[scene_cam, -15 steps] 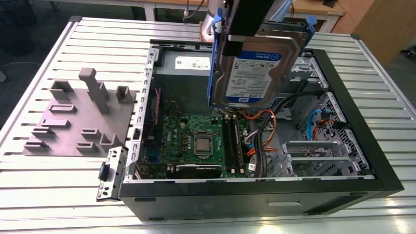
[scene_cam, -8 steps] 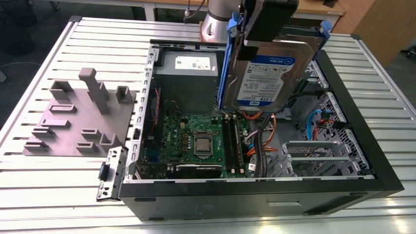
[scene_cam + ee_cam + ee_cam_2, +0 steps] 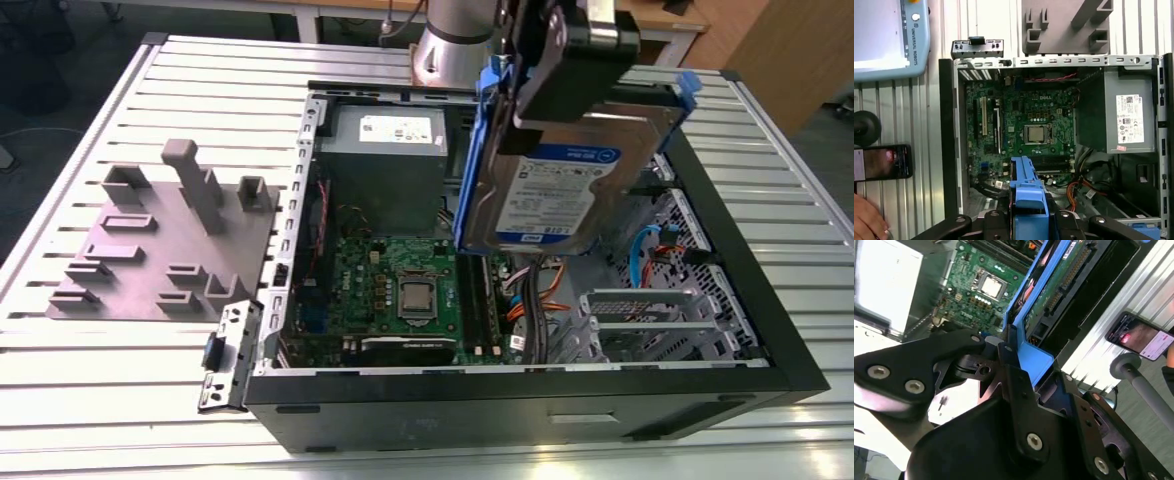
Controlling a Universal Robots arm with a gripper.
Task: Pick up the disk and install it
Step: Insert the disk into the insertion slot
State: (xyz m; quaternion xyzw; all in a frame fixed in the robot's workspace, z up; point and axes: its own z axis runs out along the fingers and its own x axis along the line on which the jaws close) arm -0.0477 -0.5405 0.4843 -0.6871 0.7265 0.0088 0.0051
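The disk (image 3: 554, 190), a silver drive with a white-and-blue label in a bright blue carrier, hangs on edge above the open computer case (image 3: 534, 385), over its right half in the exterior view. My gripper (image 3: 534, 110) is shut on the disk's upper end. In the second wrist view my black fingers (image 3: 1009, 367) clamp the blue carrier (image 3: 1036, 357), and the disk's green circuit side (image 3: 1059, 285) faces the camera. In the first wrist view the carrier (image 3: 1026, 192) juts out from my gripper (image 3: 1026, 222) over the motherboard (image 3: 1024, 125).
Inside the case are a grey power supply (image 3: 387, 150), orange and blue cables, and a grey metal drive cage (image 3: 654, 320). A grey fixture block (image 3: 160, 240) lies on the slatted table at the exterior view's left. A phone (image 3: 884, 162), a hand (image 3: 869, 220) and a pendant (image 3: 884, 35) lie beside the case.
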